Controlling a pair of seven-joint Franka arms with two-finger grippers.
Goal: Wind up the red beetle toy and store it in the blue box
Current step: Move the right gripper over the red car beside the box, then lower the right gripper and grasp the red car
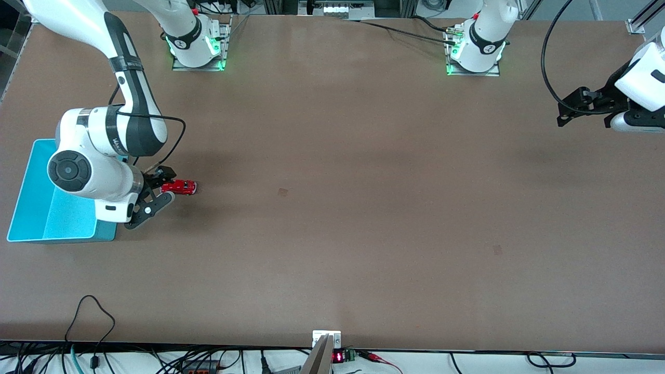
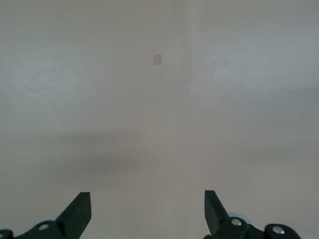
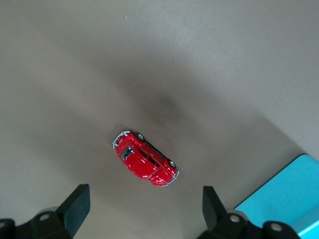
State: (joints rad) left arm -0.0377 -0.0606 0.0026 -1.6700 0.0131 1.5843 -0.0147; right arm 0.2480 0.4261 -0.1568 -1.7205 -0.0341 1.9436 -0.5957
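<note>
The red beetle toy (image 1: 179,187) (image 3: 146,158) stands on its wheels on the brown table, just beside the blue box (image 1: 31,197) (image 3: 284,199) at the right arm's end. My right gripper (image 1: 162,190) (image 3: 144,199) hangs low over the table, open, between the box and the toy. The toy lies just past its fingertips, not between them, and nothing is held. My left gripper (image 1: 563,113) (image 2: 147,204) waits open and empty above the table at the left arm's end. The right arm's wrist hides part of the box.
Two small tape patches (image 1: 282,192) (image 1: 497,250) mark the table; the left wrist view shows one patch (image 2: 158,59). The arm bases (image 1: 197,49) (image 1: 475,52) stand along the edge farthest from the front camera. Cables (image 1: 93,317) trail over the nearest edge.
</note>
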